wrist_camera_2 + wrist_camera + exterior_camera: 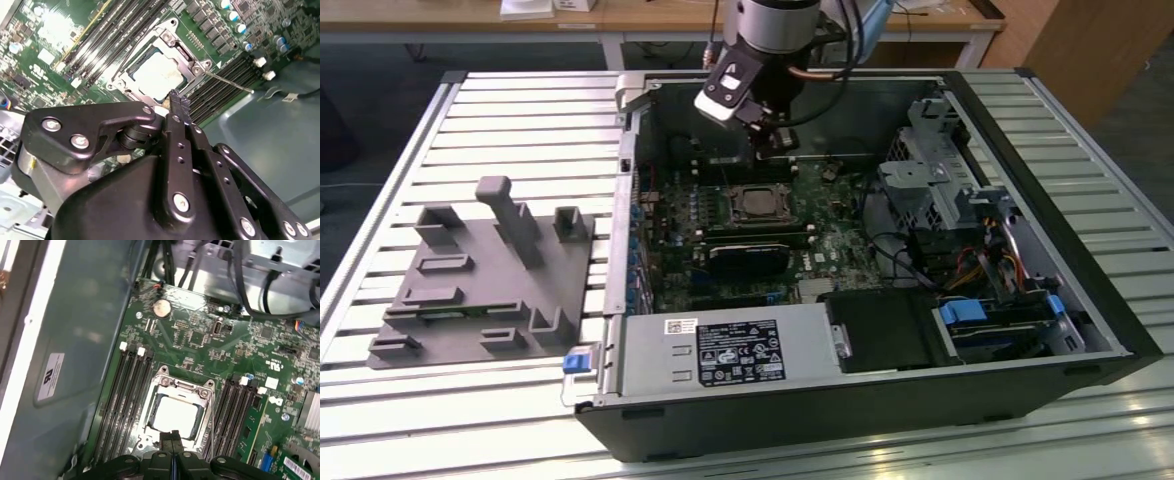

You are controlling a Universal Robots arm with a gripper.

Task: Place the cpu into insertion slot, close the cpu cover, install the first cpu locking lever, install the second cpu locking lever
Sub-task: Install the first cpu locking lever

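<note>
Your gripper [172, 436]: black jaws pressed together, empty, near dull flat square chip [175, 415] framed by thin silvery cover [181, 386].

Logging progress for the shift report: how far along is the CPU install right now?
Done: the cpu sits in the insertion slot, with the cpu cover lying flat over it. In hand: nothing; the shut gripper hovers near the slot. Left: one locking lever appears swung out, unlatched.
</note>
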